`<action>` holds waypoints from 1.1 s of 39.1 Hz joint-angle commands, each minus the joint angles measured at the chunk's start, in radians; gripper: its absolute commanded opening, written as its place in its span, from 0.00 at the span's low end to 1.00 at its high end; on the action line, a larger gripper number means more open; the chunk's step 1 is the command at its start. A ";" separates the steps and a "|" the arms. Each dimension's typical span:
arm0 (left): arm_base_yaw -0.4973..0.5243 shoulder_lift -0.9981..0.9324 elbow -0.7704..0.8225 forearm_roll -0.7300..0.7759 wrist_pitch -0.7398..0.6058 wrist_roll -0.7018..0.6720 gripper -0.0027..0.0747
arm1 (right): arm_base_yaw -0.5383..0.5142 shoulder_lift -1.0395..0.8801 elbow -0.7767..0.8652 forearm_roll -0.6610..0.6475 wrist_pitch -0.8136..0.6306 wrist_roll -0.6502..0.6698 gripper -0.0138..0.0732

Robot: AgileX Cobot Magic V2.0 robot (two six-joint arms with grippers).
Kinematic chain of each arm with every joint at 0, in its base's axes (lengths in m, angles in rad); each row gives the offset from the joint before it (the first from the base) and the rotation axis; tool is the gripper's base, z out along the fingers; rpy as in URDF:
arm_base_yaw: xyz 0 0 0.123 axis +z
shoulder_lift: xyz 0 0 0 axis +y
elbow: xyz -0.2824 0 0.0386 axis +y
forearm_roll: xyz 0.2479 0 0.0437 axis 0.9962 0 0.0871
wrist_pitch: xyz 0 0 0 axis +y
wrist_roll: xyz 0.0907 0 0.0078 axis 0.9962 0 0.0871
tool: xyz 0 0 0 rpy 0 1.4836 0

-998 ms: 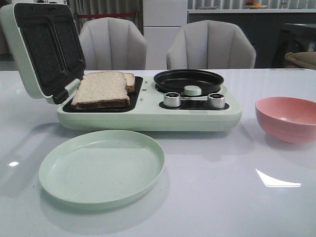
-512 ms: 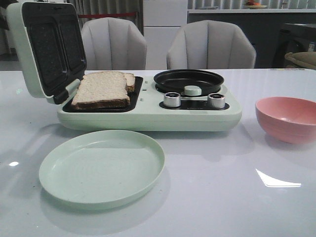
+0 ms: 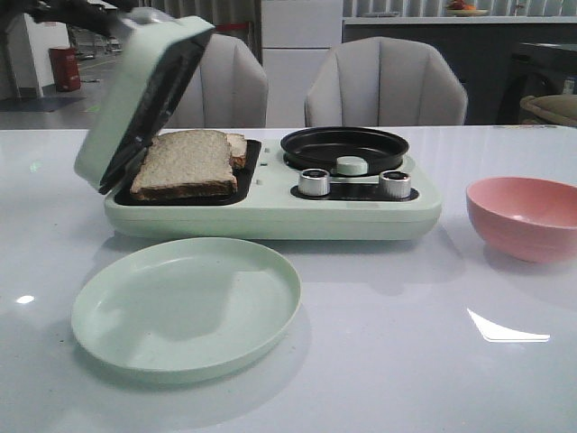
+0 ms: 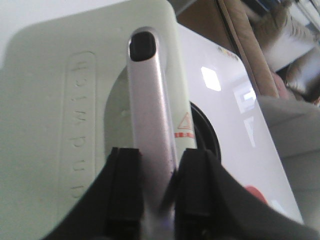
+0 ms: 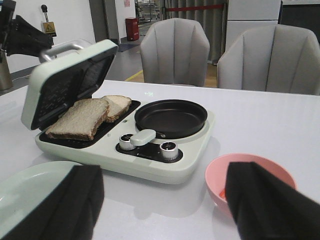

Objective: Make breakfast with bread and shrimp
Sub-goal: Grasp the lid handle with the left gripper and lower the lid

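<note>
My left gripper (image 4: pixel 156 200) pinches the lid's handle (image 4: pixel 150 115), the lid (image 3: pixel 144 99) half lowered over the bread (image 3: pixel 187 163) in the maker's left bay. My right gripper (image 5: pixel 165 200) hangs spread above the near table (image 3: pixel 406 343).

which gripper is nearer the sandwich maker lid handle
Left. The left gripper is clamped on the silver lid handle. The right gripper hangs open well back, above the table between the green plate and pink bowl.

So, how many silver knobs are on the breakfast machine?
2. One silver knob sits left of the pale green knob, the other silver knob right of it, both before the black pan.
</note>
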 commanded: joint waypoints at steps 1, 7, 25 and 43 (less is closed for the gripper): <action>-0.073 -0.036 -0.020 0.048 -0.017 0.012 0.18 | -0.003 0.009 -0.027 0.000 -0.082 -0.002 0.85; -0.178 -0.003 -0.020 0.168 -0.060 0.004 0.19 | -0.003 0.009 -0.027 0.000 -0.082 -0.002 0.85; -0.277 0.119 -0.020 0.231 -0.062 -0.001 0.19 | -0.003 0.009 -0.027 0.000 -0.082 -0.002 0.85; -0.265 -0.064 -0.020 0.378 -0.056 0.001 0.19 | -0.003 0.009 -0.027 0.000 -0.082 -0.002 0.85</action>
